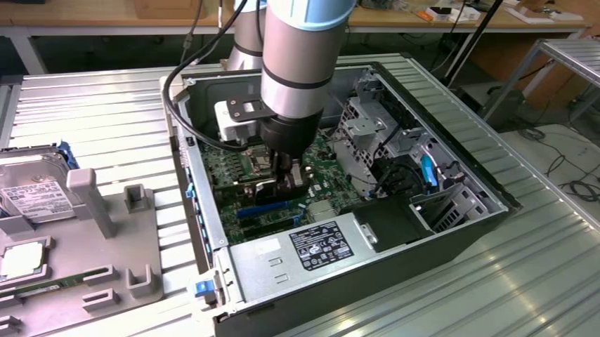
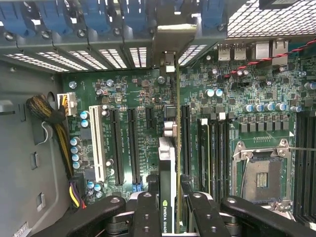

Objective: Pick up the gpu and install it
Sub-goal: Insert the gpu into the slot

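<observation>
Gripper (image 2: 168, 210) is clamped partway shut on the gpu (image 2: 168, 163), held edge-on just above the motherboard (image 2: 237, 98) inside the open PC case (image 1: 450, 133). I'd say keep the card square over its slot and the bracket lined up before pressing.

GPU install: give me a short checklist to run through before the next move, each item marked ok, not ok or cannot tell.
1. Claw holds the gpu: ok, its fingers sit on either side of the card, seen edge-on.
2. Card is inside the computer case, over the motherboard: ok.
3. Card runs parallel to the expansion slots: ok in the wrist view.
4. Card edge seated in a slot: cannot tell, the contact is hidden.
5. Card's metal bracket meets the rear opening: cannot tell.
6. Yellow and black cable bundle away from the card: ok, it lies at the board's far edge.
</observation>
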Motion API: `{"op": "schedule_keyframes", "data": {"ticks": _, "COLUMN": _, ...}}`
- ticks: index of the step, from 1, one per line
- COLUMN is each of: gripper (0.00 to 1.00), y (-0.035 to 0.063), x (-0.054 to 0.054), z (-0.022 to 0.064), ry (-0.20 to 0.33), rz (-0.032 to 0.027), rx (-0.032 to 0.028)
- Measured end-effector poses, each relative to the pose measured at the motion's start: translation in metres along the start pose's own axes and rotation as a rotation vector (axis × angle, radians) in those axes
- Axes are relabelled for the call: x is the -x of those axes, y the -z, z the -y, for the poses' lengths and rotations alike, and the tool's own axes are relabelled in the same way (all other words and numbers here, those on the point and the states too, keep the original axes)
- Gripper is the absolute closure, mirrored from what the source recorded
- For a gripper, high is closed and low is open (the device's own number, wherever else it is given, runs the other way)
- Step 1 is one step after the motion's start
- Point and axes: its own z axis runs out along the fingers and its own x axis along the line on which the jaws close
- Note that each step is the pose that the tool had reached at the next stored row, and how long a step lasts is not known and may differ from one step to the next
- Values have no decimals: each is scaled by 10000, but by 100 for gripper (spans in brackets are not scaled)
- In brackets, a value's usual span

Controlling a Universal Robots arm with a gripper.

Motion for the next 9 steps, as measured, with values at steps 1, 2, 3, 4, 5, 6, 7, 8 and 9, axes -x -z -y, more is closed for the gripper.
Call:
{"op": "schedule_keyframes", "data": {"ticks": 1, "gripper": 73, "y": -10, "x": 0, "z": -1, "ry": 0, "rz": 0, "rx": 0}}
{"op": "schedule_keyframes", "data": {"ticks": 2, "gripper": 73, "y": -17, "x": -1, "z": -1, "ry": 0, "rz": 0, "rx": 0}}
{"op": "schedule_keyframes", "data": {"ticks": 3, "gripper": 73, "y": -20, "x": -1, "z": -1, "ry": 0, "rz": -2, "rx": 1}}
{"op": "schedule_keyframes", "data": {"ticks": 4, "gripper": 73, "y": -22, "x": -1, "z": -1, "ry": 0, "rz": -3, "rx": 2}}
{"op": "schedule_keyframes", "data": {"ticks": 5, "gripper": 73, "y": -25, "x": -1, "z": -1, "ry": 0, "rz": 0, "rx": 0}}
{"op": "schedule_keyframes", "data": {"ticks": 6, "gripper": 73, "y": -32, "x": -1, "z": -2, "ry": 0, "rz": 2, "rx": -1}}
{"op": "schedule_keyframes", "data": {"ticks": 7, "gripper": 73, "y": -36, "x": -1, "z": -2, "ry": 0, "rz": 1, "rx": -1}}
{"op": "schedule_keyframes", "data": {"ticks": 8, "gripper": 73, "y": -39, "x": -2, "z": -3, "ry": 0, "rz": -2, "rx": 1}}
{"op": "schedule_keyframes", "data": {"ticks": 9, "gripper": 73, "y": -42, "x": -2, "z": -4, "ry": 1, "rz": -1, "rx": 0}}
